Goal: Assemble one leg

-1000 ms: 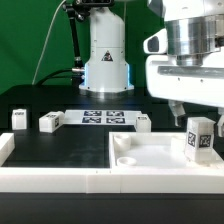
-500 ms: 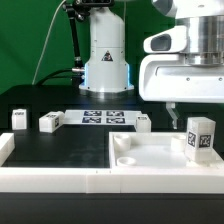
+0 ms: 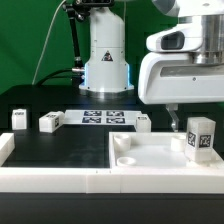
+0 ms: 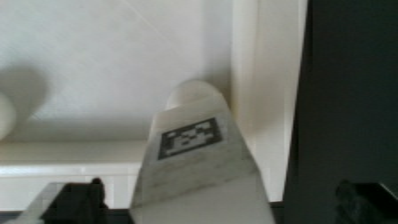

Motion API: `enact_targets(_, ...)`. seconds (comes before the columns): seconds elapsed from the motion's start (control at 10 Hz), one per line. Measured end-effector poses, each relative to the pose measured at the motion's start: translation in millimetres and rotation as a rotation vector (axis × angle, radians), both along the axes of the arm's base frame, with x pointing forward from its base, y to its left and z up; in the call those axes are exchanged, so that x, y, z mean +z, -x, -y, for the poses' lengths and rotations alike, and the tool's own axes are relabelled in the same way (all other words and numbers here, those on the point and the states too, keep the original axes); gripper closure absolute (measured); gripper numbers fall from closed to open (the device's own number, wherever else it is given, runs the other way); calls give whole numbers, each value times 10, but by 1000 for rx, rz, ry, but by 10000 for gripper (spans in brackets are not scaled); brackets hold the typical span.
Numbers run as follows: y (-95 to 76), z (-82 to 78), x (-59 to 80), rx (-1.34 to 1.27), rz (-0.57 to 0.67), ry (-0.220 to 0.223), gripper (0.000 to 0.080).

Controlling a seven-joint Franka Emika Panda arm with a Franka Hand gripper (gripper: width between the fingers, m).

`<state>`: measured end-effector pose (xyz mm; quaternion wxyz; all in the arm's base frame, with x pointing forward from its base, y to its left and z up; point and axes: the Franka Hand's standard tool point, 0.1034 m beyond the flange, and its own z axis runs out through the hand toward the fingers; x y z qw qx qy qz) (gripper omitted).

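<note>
**Assembly state, near to far.** Nearest the exterior camera I see a low white plastic barrier (image 3: pixel 60 182) along the front of the black desk (image 3: pixel 70 148). Just behind it lies the wide white square plastic panel (image 3: pixel 150 150).

One small white rectangular plastic leg (image 3: pixel 200 137) stands upright on the panel near its edge at the exterior view's right, with its black-and-white tag facing the camera. I judge this leg to be placed at its corner. I cannot tell whether it is fully seated or tightened. A round recess at the panel's other near corner (image 3: pixel 125 160) is unoccupied.

**Arm pose.** The wrist points straight down over the standing leg. In the wrist view the tool (image 4: pixel 217 203) is released: its two dark fingertips (image 4: pixel 71 200) stand well apart on either side of the leg and neither touches it.

**Farther back.** Three more white legs (image 3: pixel 50 121) lie loose on the desk, two at the exterior view's left and one just beyond the panel. The marker board (image 3: pixel 95 117) lies behind them, and the arm's white base (image 3: pixel 105 60) rises last.
</note>
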<state>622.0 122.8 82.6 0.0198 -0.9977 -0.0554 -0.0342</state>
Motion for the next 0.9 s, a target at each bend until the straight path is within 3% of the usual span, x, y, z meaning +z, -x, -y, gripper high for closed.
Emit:
enact_targets(0.1,1,7,-1,-6,-2,-2,151)
enact_targets(0.3,2,3,-1,-6,-2,-2,419)
enact_targets(0.4,2,4,-1,-6,-2,-2,419)
enact_targets(0.5,-3,19,-1,-17,-1,-2,508)
enact_targets(0.8,-3,27,-2,-45,-3,-5,508)
enact_targets(0.9,-1,53,-7,-181,-14,-35,508)
